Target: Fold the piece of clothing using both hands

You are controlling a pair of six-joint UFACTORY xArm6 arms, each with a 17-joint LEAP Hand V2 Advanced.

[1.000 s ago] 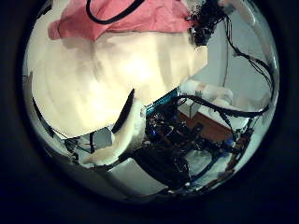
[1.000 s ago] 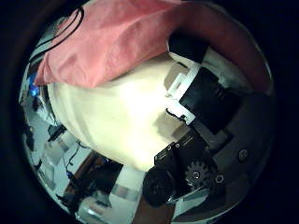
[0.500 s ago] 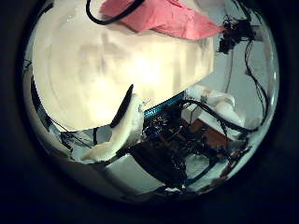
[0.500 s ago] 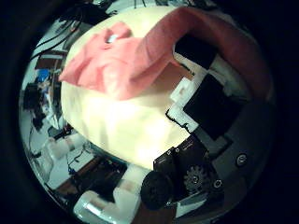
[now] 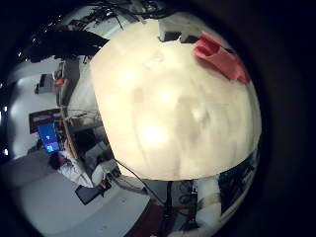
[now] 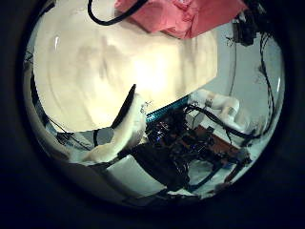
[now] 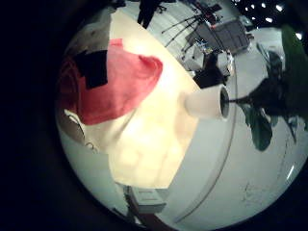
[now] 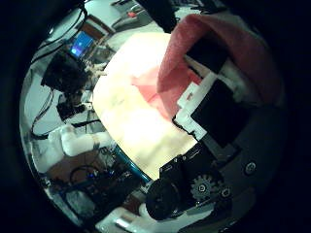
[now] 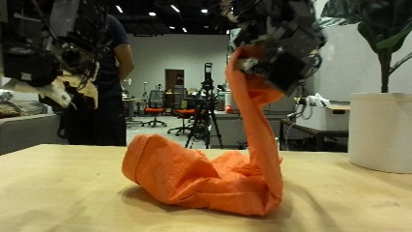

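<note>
The left robot hand [image 9: 58, 58] is a cluster of black blocky parts, with pale cream-white pieces at its lower tips. The right robot hand [image 9: 277, 43] is likewise built of dark, boxy segments with lighter grey faces among them. Seen close from the right thumb side, the fingers [image 8: 209, 97] are black blocks edged with white brackets, and the body carries a grey toothed gear beside round black housings

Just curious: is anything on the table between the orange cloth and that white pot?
No. In the outside view, bare table separates the orange cloth from the white pot.
</note>
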